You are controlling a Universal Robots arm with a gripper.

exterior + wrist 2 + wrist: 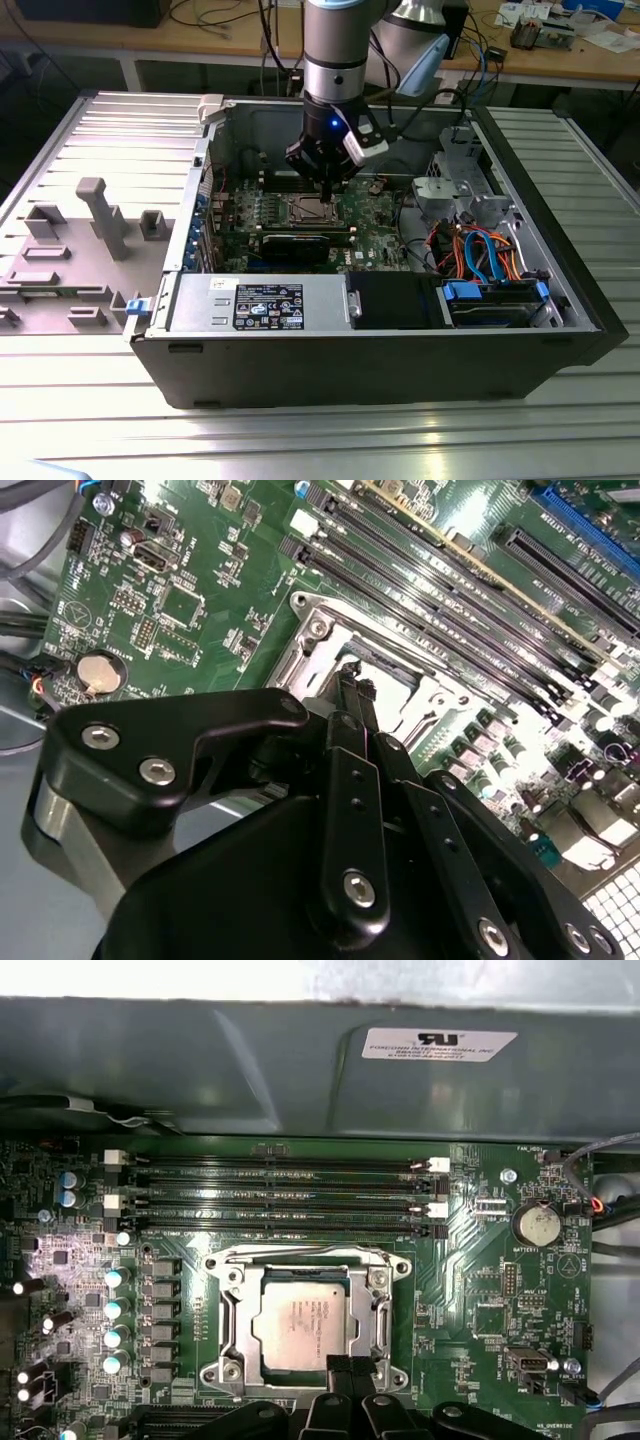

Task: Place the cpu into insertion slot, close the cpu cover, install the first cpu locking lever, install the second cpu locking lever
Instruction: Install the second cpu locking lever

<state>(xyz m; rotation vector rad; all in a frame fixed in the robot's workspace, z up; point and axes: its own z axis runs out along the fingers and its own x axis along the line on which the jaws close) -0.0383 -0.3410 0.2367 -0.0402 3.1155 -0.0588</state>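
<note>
Exterior view: open grey metal computer case [520, 250], green motherboard [380, 235] inside. Black gripper [325, 185] hung just above the insertion slot [305, 1320], fingertips pinched together, grasping nothing. Square metal cpu cover [235, 1305] lay flat, framing the dull silver cpu [300, 1325] seated within.

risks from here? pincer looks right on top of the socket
1. The pincer sits at the cpu cover rim, beside the cpu; a sideways slip could scrape the chip.
2. The memory slots run close along the socket; a wide swing may hit their clips.
3. Pressing off-centre could twist the thin frame.
</note>
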